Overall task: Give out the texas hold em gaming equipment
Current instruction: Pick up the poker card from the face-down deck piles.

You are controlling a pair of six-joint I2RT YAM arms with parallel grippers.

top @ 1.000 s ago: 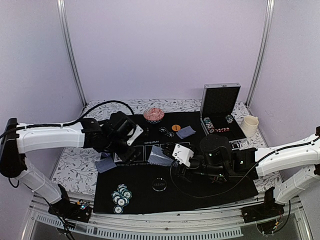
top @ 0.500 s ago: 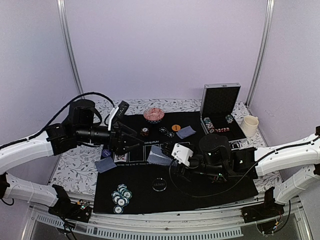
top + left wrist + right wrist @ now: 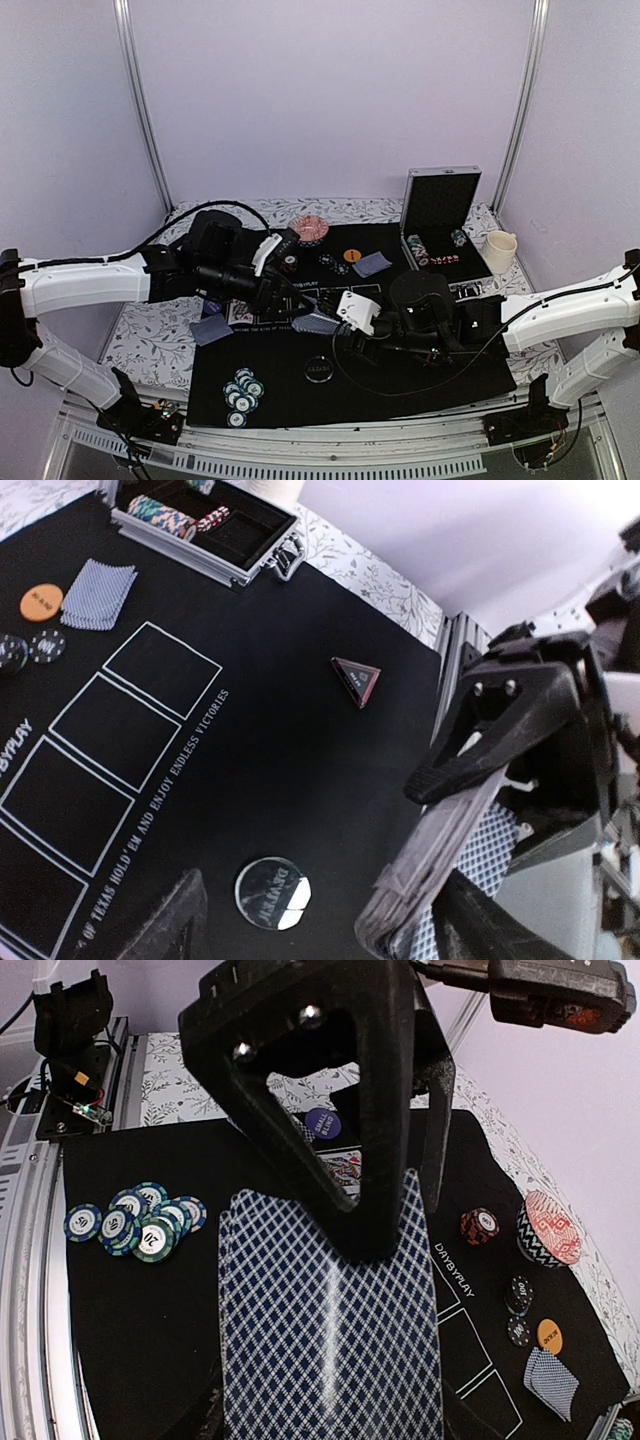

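My right gripper [image 3: 328, 320] is shut on a deck of blue-grey-backed playing cards [image 3: 316, 322] and holds it above the black mat. In the right wrist view the deck [image 3: 330, 1340] fills the jaws. My left gripper [image 3: 298, 306] is open at the deck's far end, and one finger [image 3: 370, 1210] rests on the top card. In the left wrist view the deck's edge [image 3: 435, 875] lies between my spread left fingers. Teal chips [image 3: 242, 392] lie near the front left. A clear round button [image 3: 272, 920] and the red-edged triangle [image 3: 357, 679] lie on the mat.
The silver case [image 3: 440, 225] stands open at the back right beside a mug [image 3: 498, 250]. Red chips [image 3: 308, 230], an orange button [image 3: 352, 255], black chips [image 3: 28, 648] and a small card pile [image 3: 372, 264] lie at the back. Another card pile [image 3: 210, 328] lies left.
My left arm lifted and drew back to the left, then swung right and down onto the deck. My right gripper has shifted slightly left with the deck.
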